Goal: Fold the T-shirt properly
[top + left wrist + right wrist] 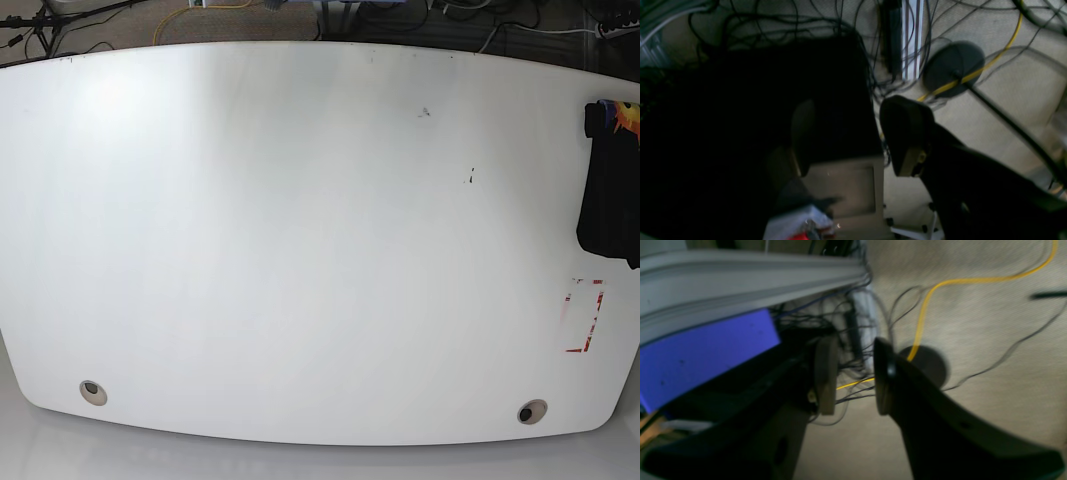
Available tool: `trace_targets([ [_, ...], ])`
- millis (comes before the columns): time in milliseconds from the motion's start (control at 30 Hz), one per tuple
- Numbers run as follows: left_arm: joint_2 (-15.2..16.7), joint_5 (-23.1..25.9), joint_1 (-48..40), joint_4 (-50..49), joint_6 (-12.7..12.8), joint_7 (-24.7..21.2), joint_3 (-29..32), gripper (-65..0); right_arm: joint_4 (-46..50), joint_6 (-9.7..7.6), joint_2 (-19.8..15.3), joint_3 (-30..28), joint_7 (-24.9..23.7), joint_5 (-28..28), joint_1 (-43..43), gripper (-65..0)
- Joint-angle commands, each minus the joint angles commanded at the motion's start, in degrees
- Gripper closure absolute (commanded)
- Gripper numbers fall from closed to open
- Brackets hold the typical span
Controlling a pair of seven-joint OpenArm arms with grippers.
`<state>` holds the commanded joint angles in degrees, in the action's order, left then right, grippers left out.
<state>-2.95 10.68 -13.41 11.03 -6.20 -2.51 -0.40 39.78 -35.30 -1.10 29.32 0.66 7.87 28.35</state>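
T-shirt (608, 180) — black cloth, bunched into a narrow dark mass at the far right edge of the white worktop (300, 220) in the base view, partly cut off by the frame. A small patch of yellow-orange and purple print shows at its far end; the rest reads as plain black with soft folds. No lettering can be made out.

Left tool (853, 136) — seen only from its wrist camera, jaws wide apart, nothing between them. It hangs over the floor, above a tangle of black cables (806, 30), a yellow cable (977, 71), a round dark stand base (953, 68) and a dark box-like unit (826, 110). The view is dim and blurred.

Right tool (851, 376) — also seen only from its wrist camera, jaws apart at a moderate gap, holding nothing. Below it lie beige carpet (990, 340), a second stretch of yellow cable (923, 306) and thin black wires; a blue panel (703, 353) sits to the left under a pale grey edge.

Relation — neither tool appears over the worktop in the base view, and the T-shirt shows in neither wrist view; both tools are well apart from it.

Worktop marks — red-edged tape outline (585, 320) near the right edge, just nearer than the T-shirt; two round grommet holes (92, 392) along the near edge.
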Motion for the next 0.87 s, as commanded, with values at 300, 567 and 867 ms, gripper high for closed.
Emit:
trace_targets([
  [300, -0.09, 0.0, 6.59, -8.09, 5.98, 0.18, 0.0, -31.8, -5.89, 5.01, 0.26, 0.0, 0.0, 4.66, -4.75, -17.3],
  [567, -0.09, 0.18, 6.95, -8.0, 5.98, 1.32, 0.0, -31.8, -11.34, 9.23, 1.23, 0.0, -0.09, 8.53, -8.18, -17.6],
  [867, -0.09, 0.18, 6.95, -8.0, 5.98, 0.97, 0.0, -31.8, -12.92, 9.32, 1.58, 0.0, -0.09, 8.62, -9.14, -17.8],
])
